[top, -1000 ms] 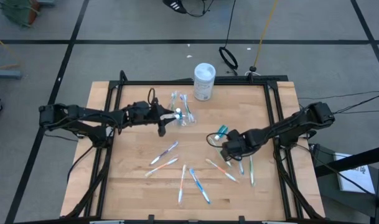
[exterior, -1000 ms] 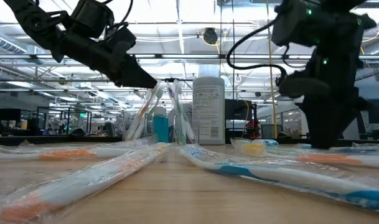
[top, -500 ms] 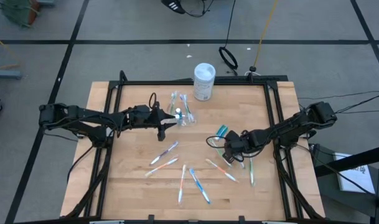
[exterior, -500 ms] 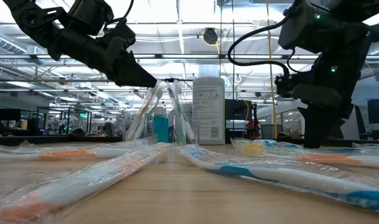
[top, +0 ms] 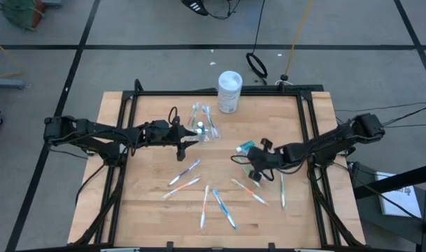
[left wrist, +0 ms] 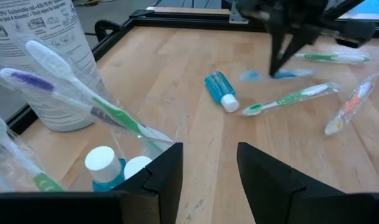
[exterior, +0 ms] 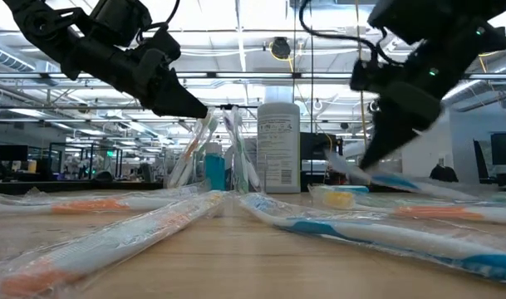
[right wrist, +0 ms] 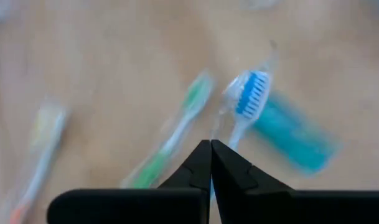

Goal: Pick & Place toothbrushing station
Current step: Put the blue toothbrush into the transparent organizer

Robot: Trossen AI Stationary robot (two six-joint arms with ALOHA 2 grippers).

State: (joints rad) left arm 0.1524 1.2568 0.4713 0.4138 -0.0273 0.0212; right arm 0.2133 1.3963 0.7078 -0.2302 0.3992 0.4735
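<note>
The right gripper [top: 260,166], right of centre in the high view, is pinching shut on a slim, plastic-wrapped white toothbrush with blue bristles [right wrist: 244,107] and is carrying it tilted, head up, above the wooden table [top: 143,210]; the low view is showing it hanging from the fingers at upper right. Such a brush is probably light and stiff, though its crinkly wrapper looks slippery, so a mid-handle pinch seems safest. The small blue mouthwash bottle [left wrist: 218,90] is lying just beside. The left gripper [top: 190,136] is waiting with its fingers parted beside the small clear plastic cup [top: 204,131], above centre, already holding several brushes.
</note>
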